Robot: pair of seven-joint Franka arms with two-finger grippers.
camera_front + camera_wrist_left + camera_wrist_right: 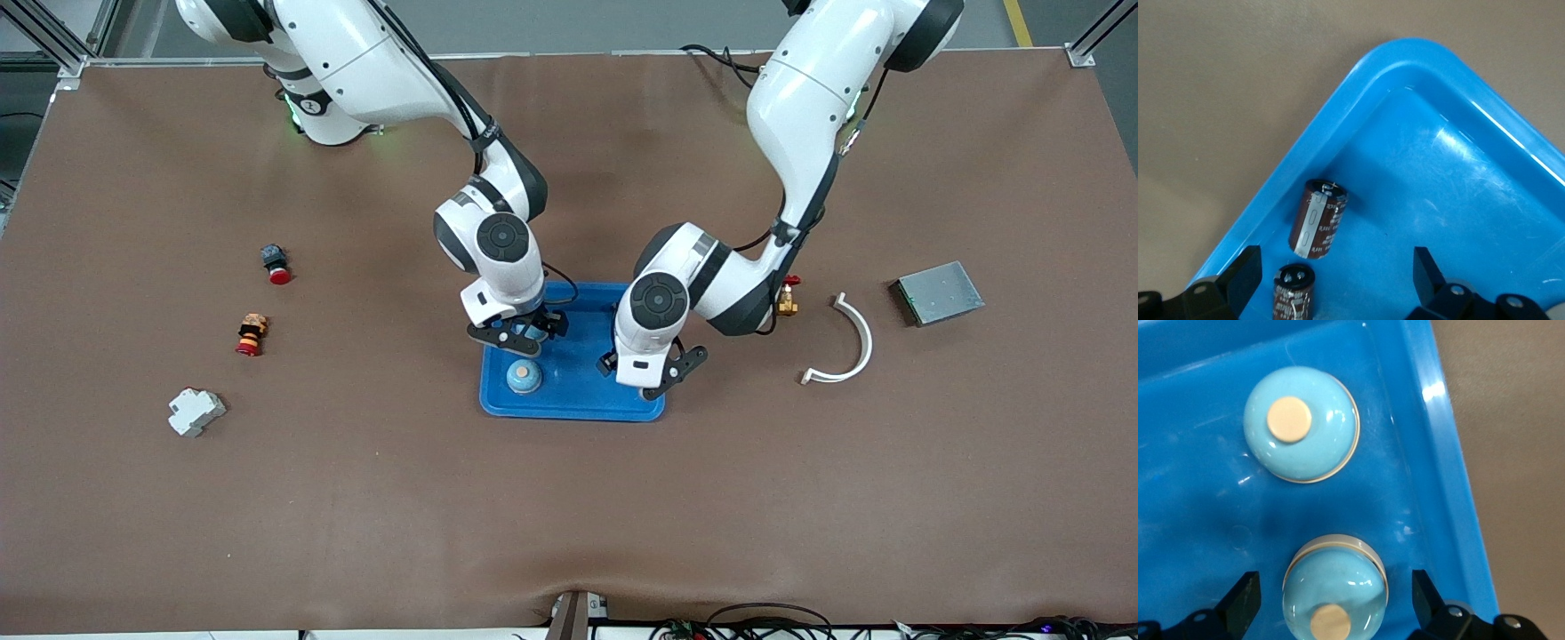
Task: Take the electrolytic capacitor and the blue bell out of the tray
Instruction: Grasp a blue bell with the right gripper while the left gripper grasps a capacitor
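A shallow blue plastic tray [587, 404] sits mid-counter. Over its end toward the left arm, the left gripper [1338, 283] hangs with jaws wide apart and empty; two dark brown cylindrical capacitors [1318, 218] [1293, 293] lie in the tray's corner below. Over the tray's end toward the right arm, the right gripper [1335, 603] hovers, jaws spread and empty, above two light-blue domed bells [1301, 423] [1335, 590] in the tray.

We see even, bright overhead light; soft arm shadows fall on the brown table [569, 498]. White glare streaks the blue tray [1485, 167], perhaps from ceiling lamps. Both wrist views look sharp.
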